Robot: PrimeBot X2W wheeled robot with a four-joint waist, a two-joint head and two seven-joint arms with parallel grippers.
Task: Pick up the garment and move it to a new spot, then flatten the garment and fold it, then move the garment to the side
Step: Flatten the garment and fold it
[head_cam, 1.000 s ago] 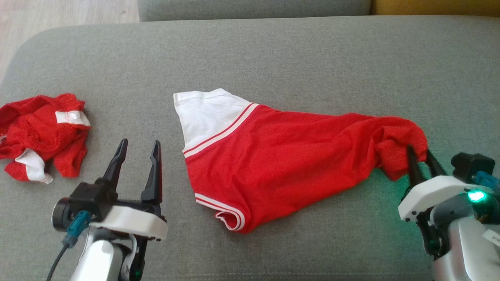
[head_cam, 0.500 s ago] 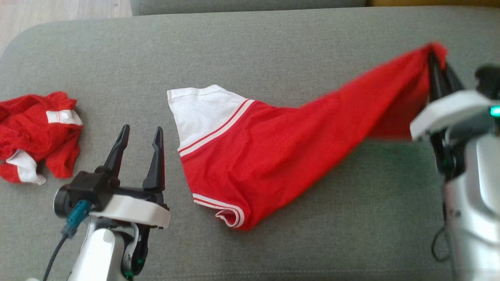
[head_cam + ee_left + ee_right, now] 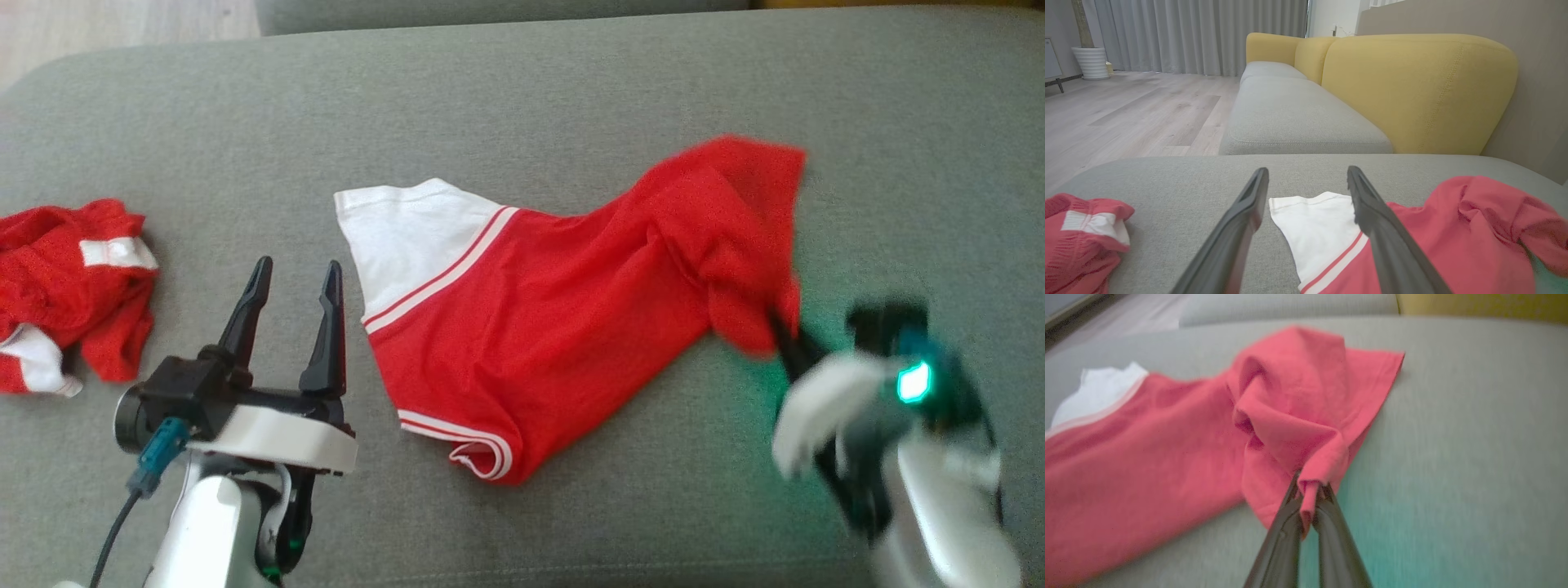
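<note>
the right gripper [image 3: 1309, 489] pinches a corner of the red garment [image 3: 531, 327] on the grey sofa [image 3: 571, 106]; the left gripper [image 3: 298, 265] stands spread wide, just left of it.

Head overhead; wrists low; all share garment [image 3: 555, 327].

The left gripper [image 3: 298, 268] has two long, tapering dark fingers [image 3: 243, 318] on a black block [image 3: 184, 402], a curved white shell [image 3: 273, 443], a teal connector [image 3: 159, 462] with a dark cable [image 3: 114, 541], and a silvery forearm [image 3: 208, 535]. The right gripper [image 3: 777, 327], blurred, looks alike, with a glowing green light [image 3: 913, 382].
</note>
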